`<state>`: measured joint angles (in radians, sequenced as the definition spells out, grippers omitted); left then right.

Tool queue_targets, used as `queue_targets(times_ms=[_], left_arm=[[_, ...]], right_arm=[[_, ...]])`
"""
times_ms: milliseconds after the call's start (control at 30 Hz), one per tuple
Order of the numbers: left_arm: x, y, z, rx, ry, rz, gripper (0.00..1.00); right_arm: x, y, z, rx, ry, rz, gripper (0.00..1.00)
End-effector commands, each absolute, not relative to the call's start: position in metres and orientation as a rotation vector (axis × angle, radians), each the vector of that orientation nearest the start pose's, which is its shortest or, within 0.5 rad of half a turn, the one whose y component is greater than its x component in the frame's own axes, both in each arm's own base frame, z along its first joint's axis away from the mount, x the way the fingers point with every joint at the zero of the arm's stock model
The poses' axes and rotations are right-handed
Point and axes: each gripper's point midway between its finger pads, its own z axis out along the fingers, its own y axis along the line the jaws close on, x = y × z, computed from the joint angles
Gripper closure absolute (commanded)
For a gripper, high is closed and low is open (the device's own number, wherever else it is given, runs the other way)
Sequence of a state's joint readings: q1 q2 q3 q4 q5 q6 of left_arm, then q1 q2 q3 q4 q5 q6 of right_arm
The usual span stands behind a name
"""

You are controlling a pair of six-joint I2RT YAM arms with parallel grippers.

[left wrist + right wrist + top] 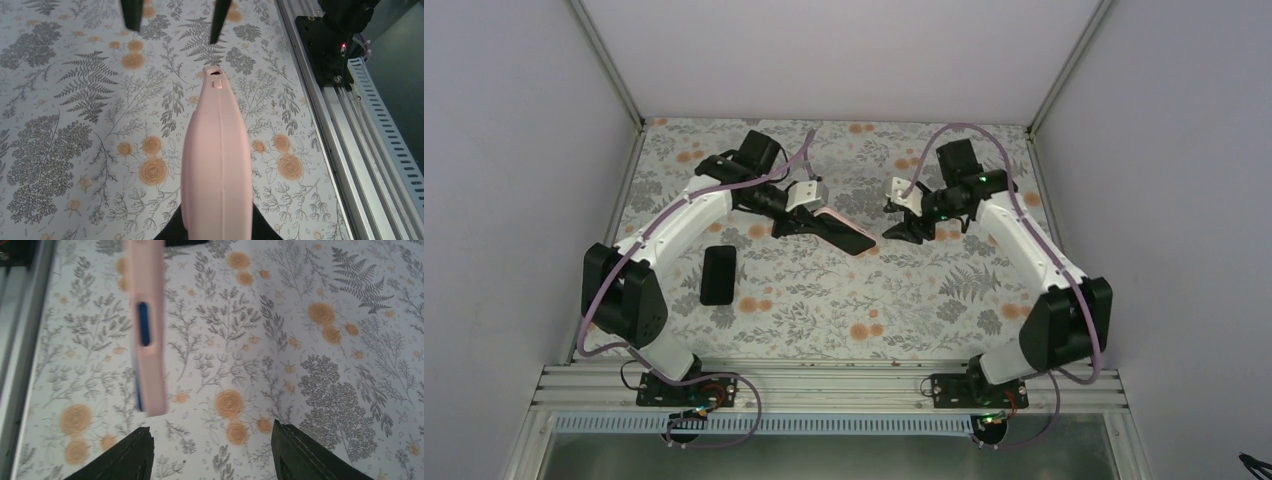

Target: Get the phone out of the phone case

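A pink phone case (217, 165) is held off the table, edge-on, with my left gripper (217, 233) shut on its near end. In the top view the case (832, 217) points right from my left gripper (809, 222), and the phone's dark screen (852, 238) faces up. Through a side cutout of the case (148, 365), the right wrist view shows the blue phone (143, 324) still inside. My right gripper (212, 440) is open, and the case's free end hangs just beyond its left finger (132, 457), not between the jaws. From above, the right gripper (898, 230) sits just right of the case's tip.
A black rectangular object (718, 274) lies flat on the floral tablecloth (894, 300) to the left of centre. An aluminium rail (824, 385) with both arm bases runs along the near edge. Grey walls enclose the back and sides.
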<state>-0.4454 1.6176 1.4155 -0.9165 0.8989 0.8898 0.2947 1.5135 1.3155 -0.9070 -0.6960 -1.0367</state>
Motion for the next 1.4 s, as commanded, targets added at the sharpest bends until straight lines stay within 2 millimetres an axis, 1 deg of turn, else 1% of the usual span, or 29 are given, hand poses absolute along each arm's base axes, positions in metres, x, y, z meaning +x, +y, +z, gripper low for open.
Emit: queue_targets(times_ms=[0, 100, 167, 267, 367, 633, 833, 1000, 1167, 1367], left_arm=[[0.270, -0.285, 0.250, 1.657, 1.549, -0.999, 0.98], [0.271, -0.286, 0.251, 1.653, 1.546, -1.012, 0.98], [0.271, -0.287, 0.252, 1.651, 1.546, -1.013, 0.98], [0.271, -0.288, 0.252, 1.650, 1.545, -1.017, 0.98], [0.271, -0.288, 0.254, 1.650, 1.540, -1.018, 0.98], [0.265, -0.288, 0.254, 1.656, 1.539, -1.022, 0.98], [0.261, -0.290, 0.257, 1.663, 1.530, -1.020, 0.98], [0.256, -0.292, 0.261, 1.674, 1.516, -1.032, 0.98], [0.250, -0.295, 0.263, 1.692, 1.512, -1.057, 0.98], [0.243, -0.296, 0.262, 1.719, 1.508, -1.078, 0.98]], right_arm=[[0.268, 0.204, 0.211, -1.655, 1.733, 0.707, 0.39], [0.263, 0.210, 0.219, -1.637, 1.703, 0.748, 0.40], [0.262, 0.215, 0.218, -1.640, 1.701, 0.772, 0.41], [0.261, 0.222, 0.211, -1.650, 1.703, 0.797, 0.42], [0.267, 0.226, 0.209, -1.640, 1.699, 0.784, 0.43], [0.281, 0.227, 0.209, -1.618, 1.699, 0.734, 0.43], [0.287, 0.229, 0.207, -1.620, 1.705, 0.738, 0.45], [0.296, 0.229, 0.204, -1.609, 1.712, 0.704, 0.47], [0.307, 0.230, 0.208, -1.582, 1.704, 0.653, 0.50], [0.317, 0.229, 0.214, -1.572, 1.701, 0.624, 0.49]])
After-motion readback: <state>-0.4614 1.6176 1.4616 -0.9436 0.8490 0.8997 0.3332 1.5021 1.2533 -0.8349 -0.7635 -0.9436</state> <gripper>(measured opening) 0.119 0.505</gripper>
